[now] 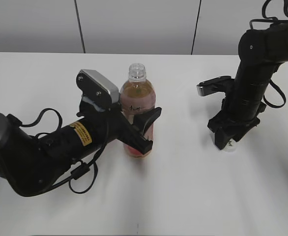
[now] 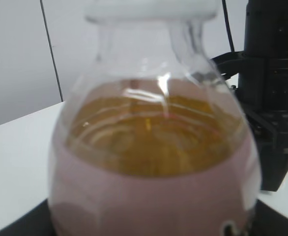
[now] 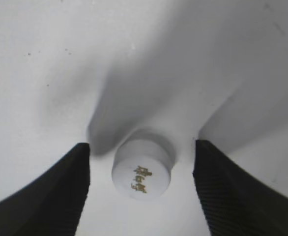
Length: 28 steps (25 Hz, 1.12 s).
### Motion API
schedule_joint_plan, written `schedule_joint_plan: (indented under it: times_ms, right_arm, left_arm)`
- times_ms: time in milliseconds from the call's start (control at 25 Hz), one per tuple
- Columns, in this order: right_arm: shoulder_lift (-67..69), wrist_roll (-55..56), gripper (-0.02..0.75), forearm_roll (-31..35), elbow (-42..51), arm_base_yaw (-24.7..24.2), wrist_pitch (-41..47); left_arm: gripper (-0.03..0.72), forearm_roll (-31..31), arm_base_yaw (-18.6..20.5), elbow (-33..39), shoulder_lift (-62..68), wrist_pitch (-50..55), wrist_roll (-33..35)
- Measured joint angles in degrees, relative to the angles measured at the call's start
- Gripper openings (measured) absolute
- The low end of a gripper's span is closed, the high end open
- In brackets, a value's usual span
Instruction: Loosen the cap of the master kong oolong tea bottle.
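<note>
Bottle [image 1: 137,105]: clear glossy plastic with a matt pink label. Cap [image 3: 142,176]: smooth white plastic, gold print on top. Right tool [image 3: 142,189]: matt black, pads finely ribbed. Worktop [image 1: 193,187]: smooth, matt white

Bright, even light washes the white tabletop [image 1: 183,196] nearly featureless. The bottle [image 2: 154,147] fills the left wrist view, blurred and streaked with glare. Soft grey shadows fan beyond the right pincer [image 3: 141,184], whose fingers are slightly out of focus.
</note>
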Motion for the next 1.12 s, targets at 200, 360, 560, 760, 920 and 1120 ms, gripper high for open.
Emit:
schedule_joint_plan:
  times_ms: [200, 360, 560, 760, 920, 1120]
  right_arm:
    - [0.0, 0.3, 0.589, 0.4, 0.0, 0.0, -0.1]
    - [-0.1, 0.5, 0.599, 0.4, 0.0, 0.0, -0.1]
    - [-2.1, 0.6, 0.595, 0.4, 0.0, 0.0, -0.2]
    - [-4.4, 1.6, 0.595, 1.1, 0.0, 0.0, 0.7]
    - [-8.1, 3.5, 0.594, 1.5, 0.0, 0.0, 1.4]
    - [-14.9, 5.1, 0.594, 1.5, 0.0, 0.0, 4.6]
  left_arm:
    - [0.428, 0.0, 0.0, 0.0, 0.0, 0.0, 0.0]
    - [0.502, -0.5, 0.0, 0.5, 0.0, -0.6, 0.0]
    - [0.578, -2.5, 0.0, 2.8, -0.1, -0.9, 0.0]
    - [0.589, -4.3, 0.0, 7.1, -2.8, -0.9, 0.0]
    - [0.589, -4.5, 0.0, 11.3, -5.8, -1.0, 0.0]
    - [0.589, -4.5, 0.0, 18.1, -12.8, -0.9, 0.0]
